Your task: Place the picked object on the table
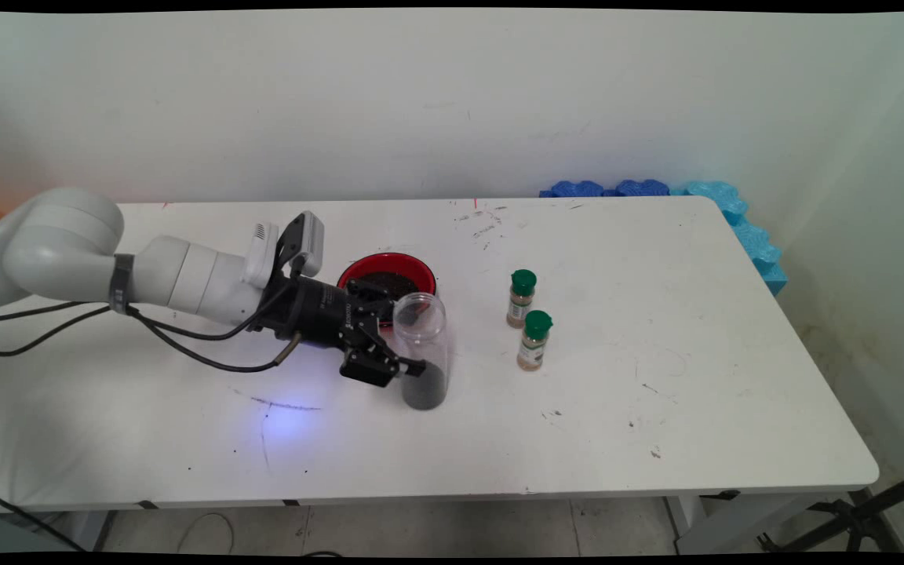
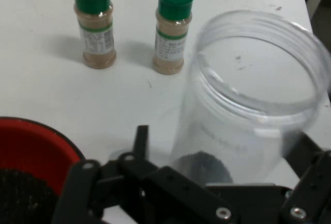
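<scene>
The pincer (image 1: 403,355) reaches in level from the bench's left side and, wide open, straddles a clear plastic jar (image 1: 421,349) about its lower body, one finger on each side, as the hand view shows with the jar (image 2: 248,105) standing between the black linkage. The jar stands upright on the bench (image 1: 656,408), roughly midway between its left and right edges and a little nearer the front edge than the back. Its mouth is open, with no lid on it, and a layer of dark grains fills its bottom part; the rest of the jar is see-through. Just behind the jar and the pincer, toward the back edge, sits a red bowl (image 1: 387,271) holding dark grains of the same look; the pincer's body partly hides its near rim. To the right of the jar, apart from it, stand two small spice bottles with green caps and pale brown contents, both upright: the farther bottle (image 1: 522,297) and the nearer bottle (image 1: 534,339) are close together. Blue foam pieces (image 1: 734,212) line the bench's far right corner against the wall.
</scene>
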